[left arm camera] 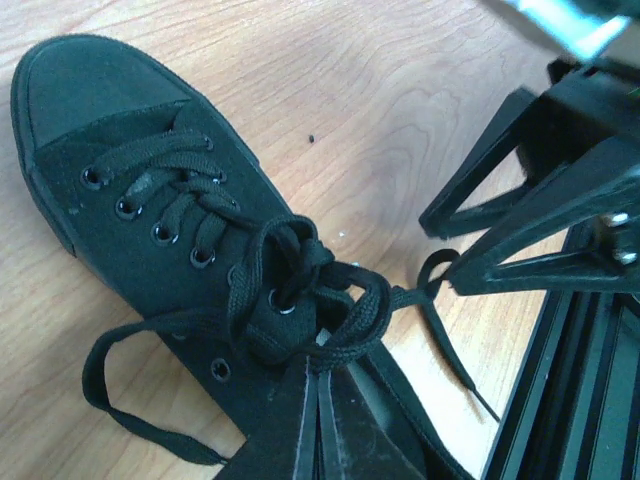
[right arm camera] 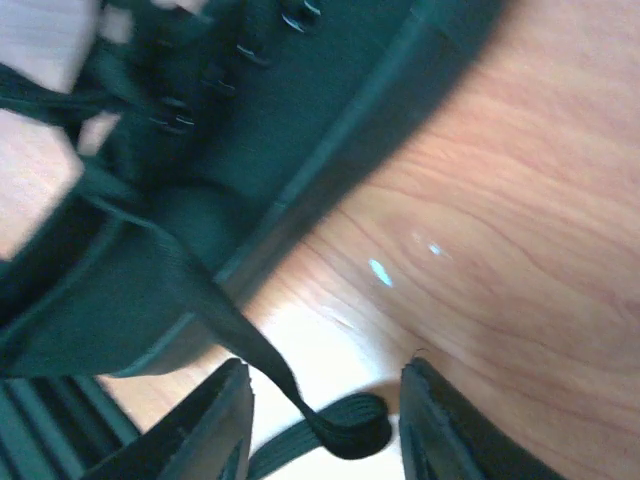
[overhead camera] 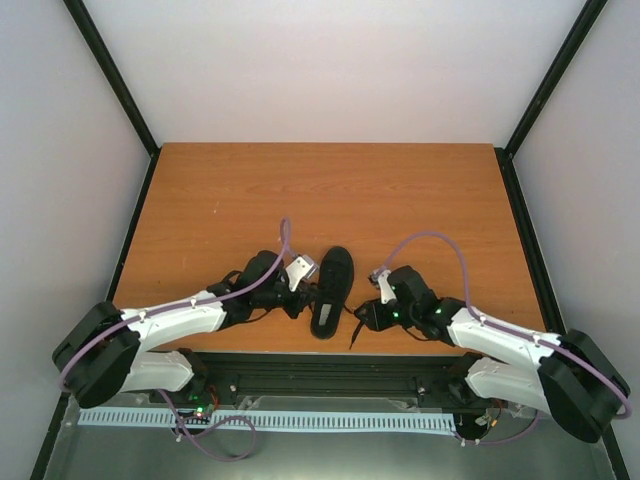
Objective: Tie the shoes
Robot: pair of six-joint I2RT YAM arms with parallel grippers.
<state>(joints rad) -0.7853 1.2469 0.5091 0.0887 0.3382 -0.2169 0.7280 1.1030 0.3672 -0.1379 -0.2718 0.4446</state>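
A small black low-top shoe (overhead camera: 333, 285) with a pale inner sole lies near the table's front edge, toe pointing away. In the left wrist view the shoe (left arm camera: 140, 190) shows its eyelets and thin black laces (left arm camera: 300, 270) crossed in a loose knot. My left gripper (left arm camera: 320, 372) is shut on a lace strand just below that knot; in the top view it (overhead camera: 304, 302) is at the shoe's left side. My right gripper (right arm camera: 325, 400) is open at the shoe's right side (overhead camera: 362, 316), with a lace loop (right arm camera: 345, 430) lying between its fingers (right arm camera: 215, 420), not pinched.
The wooden table (overhead camera: 400, 200) is walled by white panels. A black rail (left arm camera: 560, 400) runs along the near edge just behind the shoe's heel. A loose lace end (left arm camera: 130, 410) curls on the wood left of the shoe. The right gripper's fingers (left arm camera: 520, 255) are off to the right of the knot.
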